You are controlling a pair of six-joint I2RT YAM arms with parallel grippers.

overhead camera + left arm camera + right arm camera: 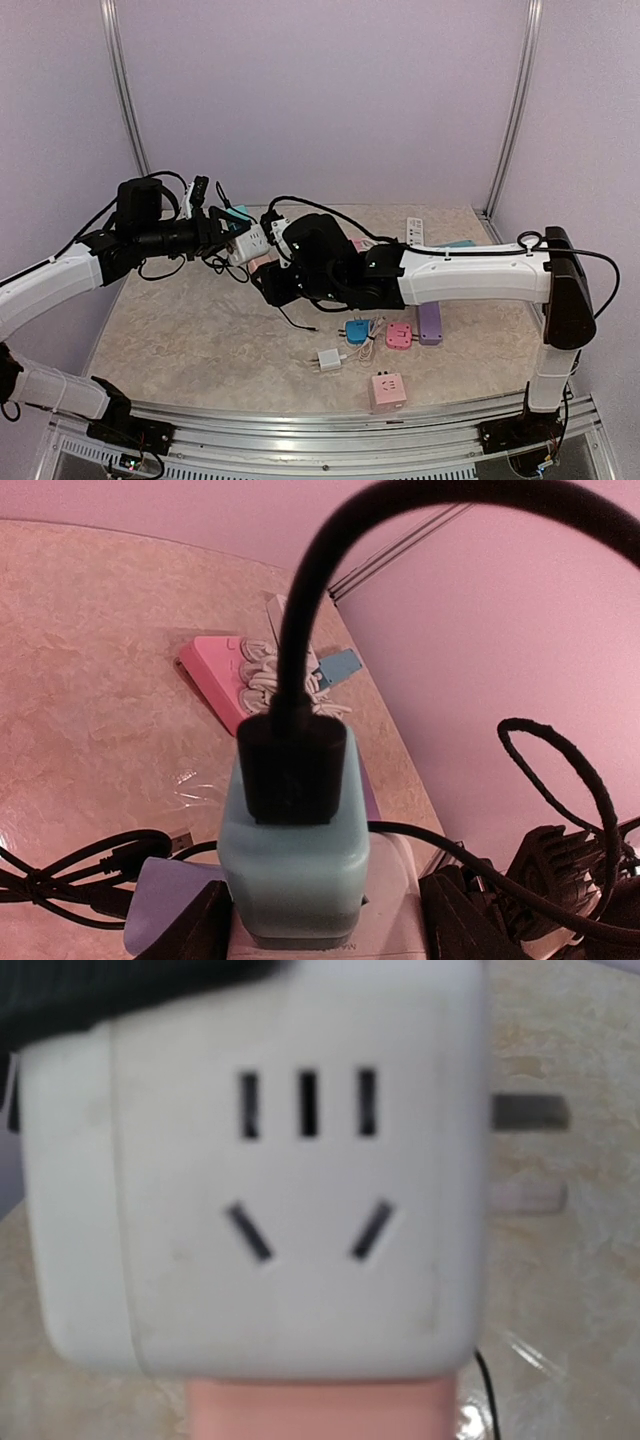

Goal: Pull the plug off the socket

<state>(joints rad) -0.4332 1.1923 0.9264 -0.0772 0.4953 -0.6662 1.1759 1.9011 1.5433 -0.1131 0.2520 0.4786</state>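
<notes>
**Teal plug seated in white socket cube, held above the table between both arms**

The teal plug (295, 865) sat upright in the white socket cube (250, 242), pushed fully down with no gap showing at its base. A black connector (290, 765) was set into the plug's top, and its black cable (300, 610) arched up and away over the wrist camera. Plug and cube hung in the air above the left-centre of the table (190, 340), not resting on it.

The left gripper (222, 238) was clamped on the cube, and the left wrist view showed its dark fingers (195, 925) pressed against either side of the cube below the plug.

The right gripper (272, 280) reached across from the right and sat just under the cube. Its camera was filled by one cube face with three slots above two slanted ones. Two metal prongs (528, 1112) stuck out of the cube's right side. A pink piece (320, 1410) butted against the cube's lower edge. The right fingers were partly closed, most likely on something.

Near the front of the table lay a blue adapter (357, 329), a pink adapter (399, 336), a purple block (430, 322), a white charger (328, 360) and a pink cube (387, 390). All were well apart from the held cube.
</notes>
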